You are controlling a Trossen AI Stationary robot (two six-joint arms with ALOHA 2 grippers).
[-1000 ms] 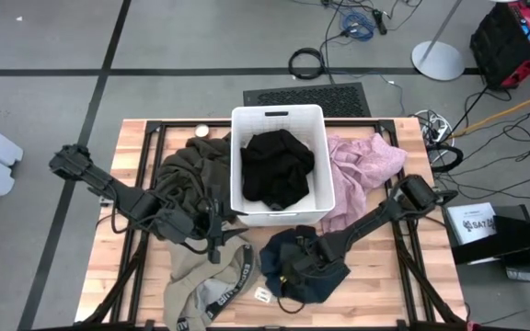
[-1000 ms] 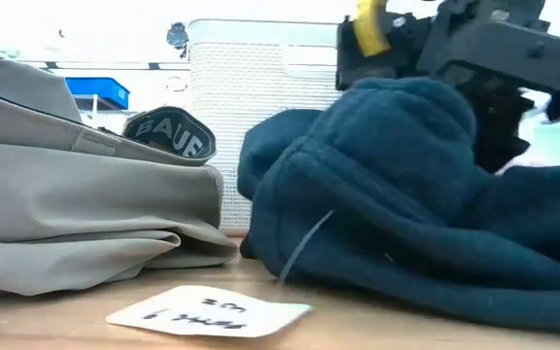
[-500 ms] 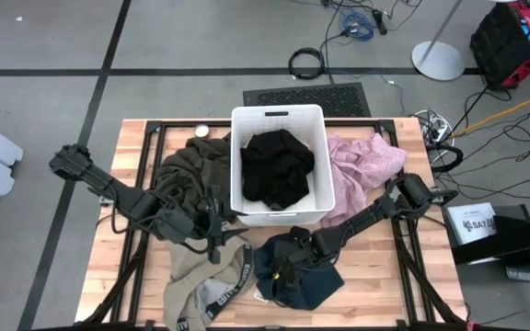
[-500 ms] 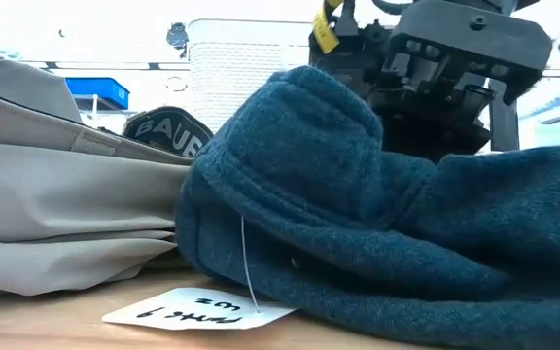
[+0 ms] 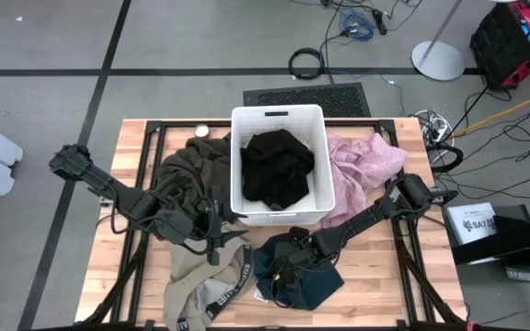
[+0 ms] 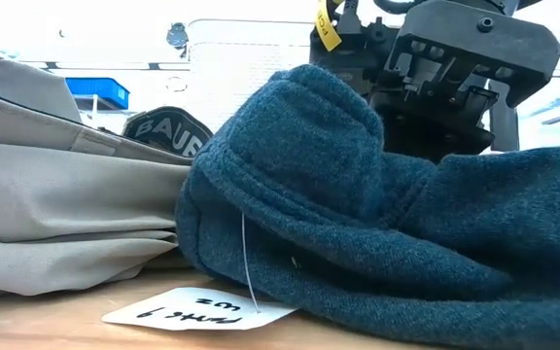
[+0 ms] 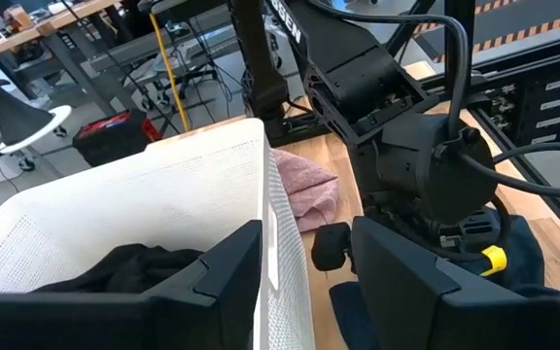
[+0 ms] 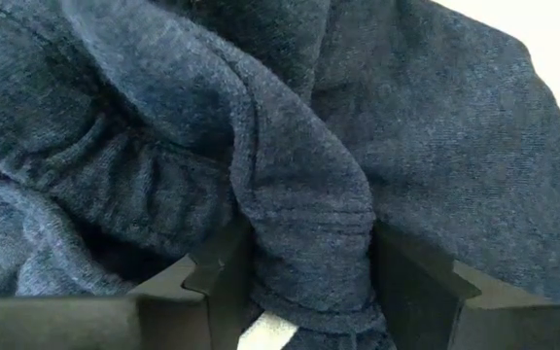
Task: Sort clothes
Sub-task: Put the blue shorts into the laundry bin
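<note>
**Q:** What can go wrong from here?

**Me:** My right claw [image 8: 304,282] has only a thick fold of the teal sweater [image 5: 297,271] between its fingers, which stand partly apart, still closing on the bunched knit. My guess: on a lift the fold slides out, or the rest trails and drags the paper tag [image 6: 197,309] lying under its edge at the bottom of the low view. The beige shorts [image 5: 201,280] lie just beside it, lower left of the overhead frame, touching or nearly so, and could get snagged too.

**Q:** And the other claw?

**Me:** My left claw [image 5: 212,225] hangs with fingers apart, holding nothing, at the lower-left corner of the white bin [image 5: 237,165], over the edge of the olive garment [image 5: 187,175]. Little room there; a sideways swing could knock the bin wall.

**Q:** How does the sweater look?

**Me:** Fleecy, dark blue-green, heaped in a soft mound below the bin, centre-bottom of the overhead frame. A ribbed hem shows in my wrist view. A thin thread runs from it toward the tag.

**Q:** The rest?

**Me:** Black garment [image 5: 277,165] is in the bin. Pink one [image 5: 366,165] is right of it, against its wall.
</note>
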